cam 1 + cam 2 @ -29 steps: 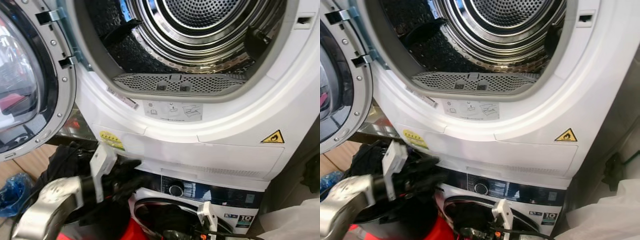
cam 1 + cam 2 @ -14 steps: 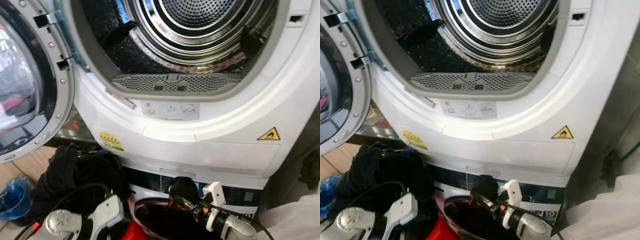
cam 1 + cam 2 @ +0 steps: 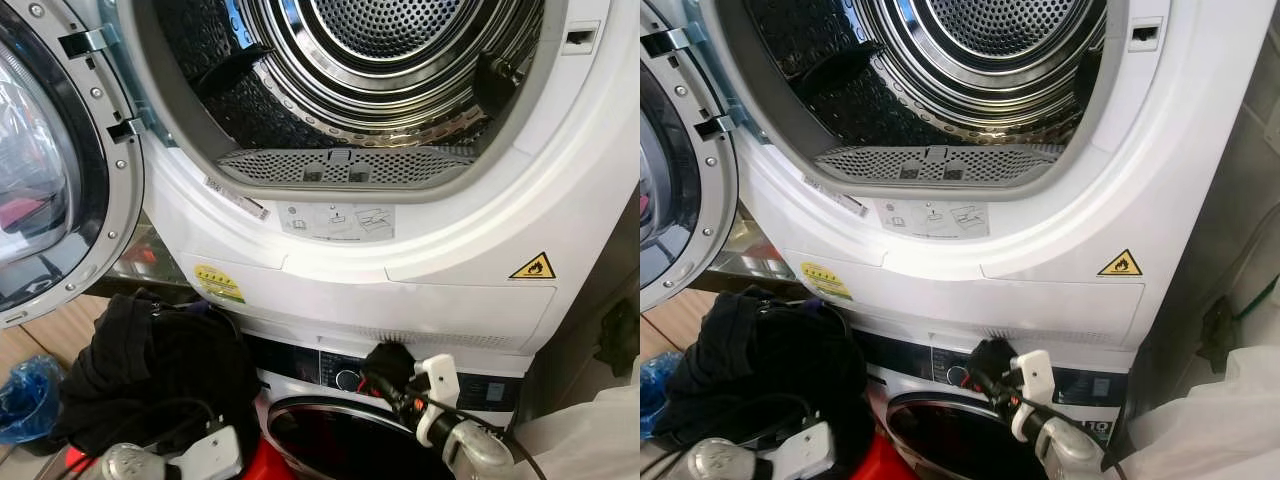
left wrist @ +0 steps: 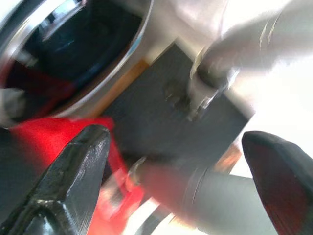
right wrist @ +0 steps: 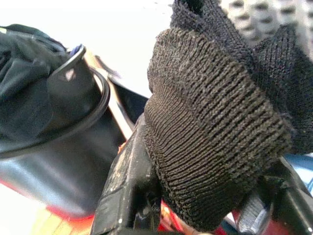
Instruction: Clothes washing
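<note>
The right gripper [image 3: 385, 368] is hovering in front of the washer [image 3: 330, 440], its fingers clamped on a black knit [image 5: 215, 132] bundle just below the dryer [image 3: 420, 290]. The dryer's drum [image 3: 390, 70] is gaping wide, with its door [image 3: 50, 170] swung to the left. A heap of dark clothes [image 3: 150, 370] is sitting left of the washer, beside a blue bag [image 3: 25, 395]. Down at the bottom, the left gripper [image 4: 181, 171] is hanging low with its fingers [image 4: 73, 171] spread well apart, gripping nothing, above something red [image 4: 58, 132].
</note>
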